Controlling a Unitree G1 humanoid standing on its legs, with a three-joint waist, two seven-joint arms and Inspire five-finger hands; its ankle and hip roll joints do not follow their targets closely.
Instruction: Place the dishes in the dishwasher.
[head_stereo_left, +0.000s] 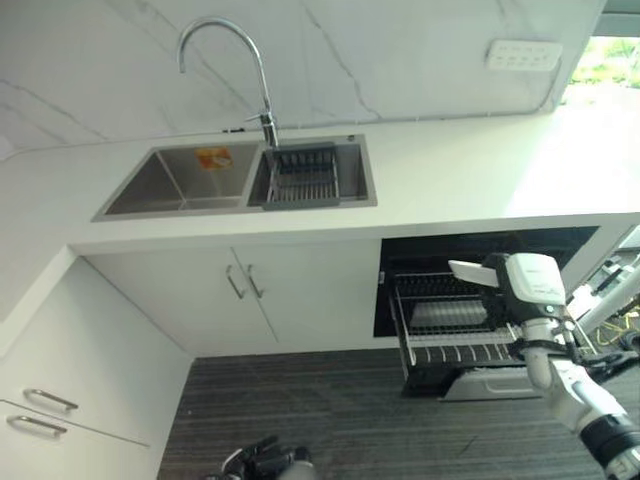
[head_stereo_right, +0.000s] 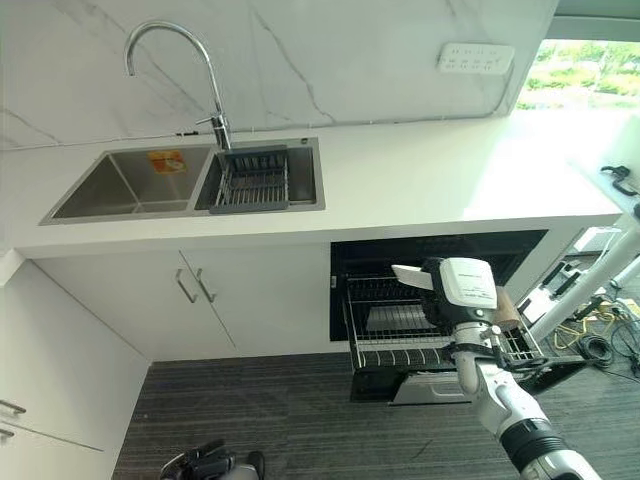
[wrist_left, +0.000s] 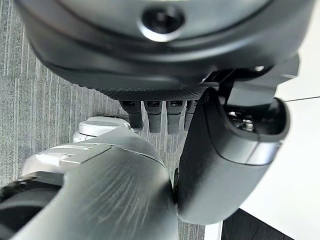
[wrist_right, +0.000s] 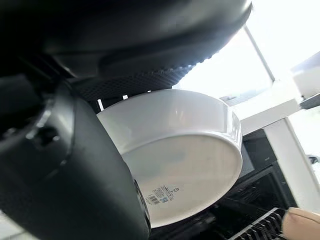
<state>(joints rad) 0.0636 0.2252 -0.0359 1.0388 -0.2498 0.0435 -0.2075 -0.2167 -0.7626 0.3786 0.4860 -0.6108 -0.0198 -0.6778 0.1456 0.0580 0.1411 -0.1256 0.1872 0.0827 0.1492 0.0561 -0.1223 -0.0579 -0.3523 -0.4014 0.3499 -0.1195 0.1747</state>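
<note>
Above the dishwasher rack (head_stereo_right: 400, 350), the right robot hand (head_stereo_right: 450, 300) clamps a white bowl (wrist_right: 185, 150).

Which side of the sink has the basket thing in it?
The basin nearer the dishwasher, below the tap, holds the dark wire basket. The other basin has just an orange sticker.

Open space above pulled-out dishwasher rack (head_stereo_right: 400, 345), countertop (head_stereo_right: 440, 190) overhead.
</note>
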